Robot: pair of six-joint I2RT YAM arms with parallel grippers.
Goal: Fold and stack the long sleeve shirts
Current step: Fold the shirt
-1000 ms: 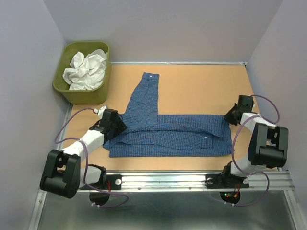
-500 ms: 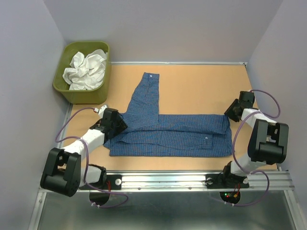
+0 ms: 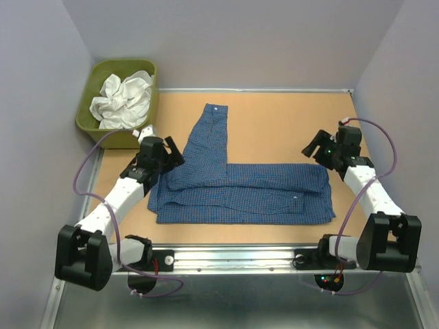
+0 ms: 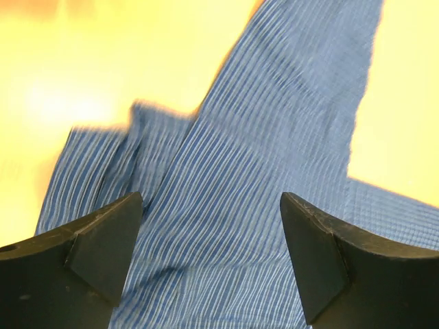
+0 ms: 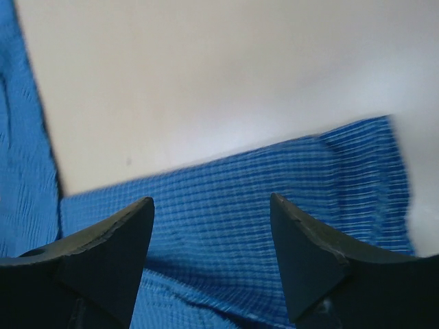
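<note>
The left jaws are spread and hold nothing, hovering over the left end of the blue shirt [image 3: 240, 192]. The right jaws, also spread and bare, hang above its right end. The body looks already folded into a long band, so the step in hand is probably bringing in the one sleeve [image 3: 209, 137] that runs out ahead of the left jaws. To do it well, the left jaws should drop onto that sleeve close to its cuff, pinch only the top layer, and lay it along the band without dragging the cloth below. The right jaws would do best pressing down the end beneath them so the band stays put.

The shirt is dark blue with a fine check and lies flat on the worktop [image 3: 274, 116], between the two sets of jaws. Its left end is rumpled under the left jaws and its right end is squarer. A crumpled white garment [image 3: 123, 96] sits in the green tub [image 3: 113, 139], beyond and left of the left jaws.
</note>
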